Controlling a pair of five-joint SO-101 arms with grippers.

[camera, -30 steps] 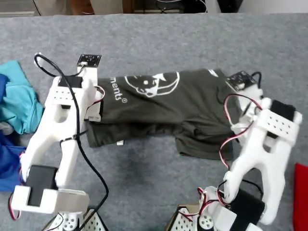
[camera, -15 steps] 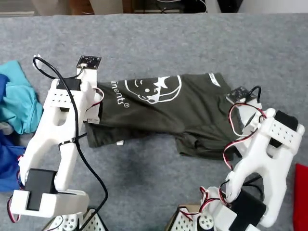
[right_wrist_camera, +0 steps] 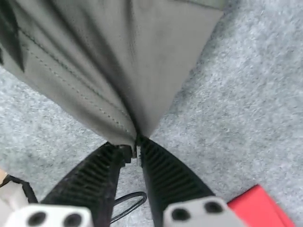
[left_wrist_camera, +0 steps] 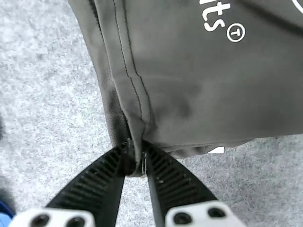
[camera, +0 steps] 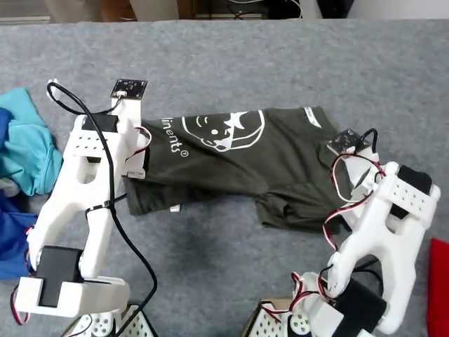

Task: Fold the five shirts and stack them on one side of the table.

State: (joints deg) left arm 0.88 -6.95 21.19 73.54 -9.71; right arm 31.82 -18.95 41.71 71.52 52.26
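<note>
1. Since one second ago, the right arm is drawing back toward its base, and the right end of the dark olive shirt is coming with it, so the shirt is now lying slanted.
2. The left gripper is pinching a stitched hem fold of the shirt, with its ribbed black fingers pressed tight on the cloth.
3. The right gripper is clamping a seamed edge at the other end in the same way.
4. The shirt is a soft matte knit with a round white print, and it is lying wrinkled in the middle of the table.
5. The table is carrying a grey felt-like cover. A turquoise shirt and a blue cloth are lying beside the left arm, and a red cloth beside the right one.
6. Brown furniture is showing behind the far edge.
</note>
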